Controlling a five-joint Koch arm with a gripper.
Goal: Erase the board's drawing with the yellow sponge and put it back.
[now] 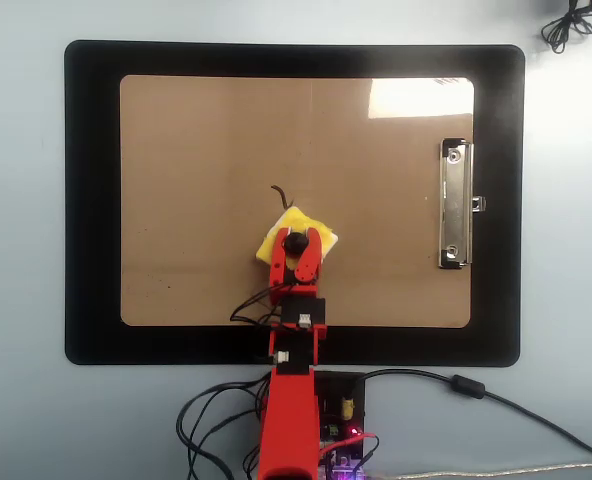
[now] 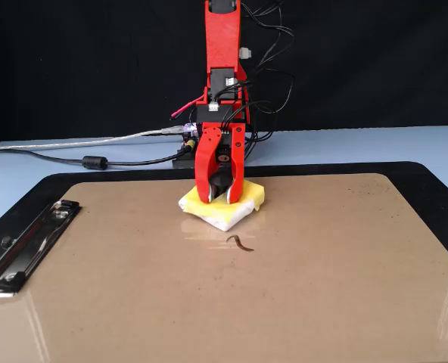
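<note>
1. The yellow sponge lies flat near the middle of the board, turned diamond-wise in the overhead view, one corner aimed at the board's far long edge; being square, it has no clear long axis.
2. The drawing, a short dark squiggle, shows just beyond that far corner of the sponge, running away from it toward the far long edge.
3. The silver clip sits on the right short edge in the overhead view, well apart from the sponge. The board rests on a black mat; a black cable lies off the mat's near edge.
4. The red arm reaches in over the near long edge, wrist tipped down. The gripper has its two fingers closed around the sponge's black knob.
</note>
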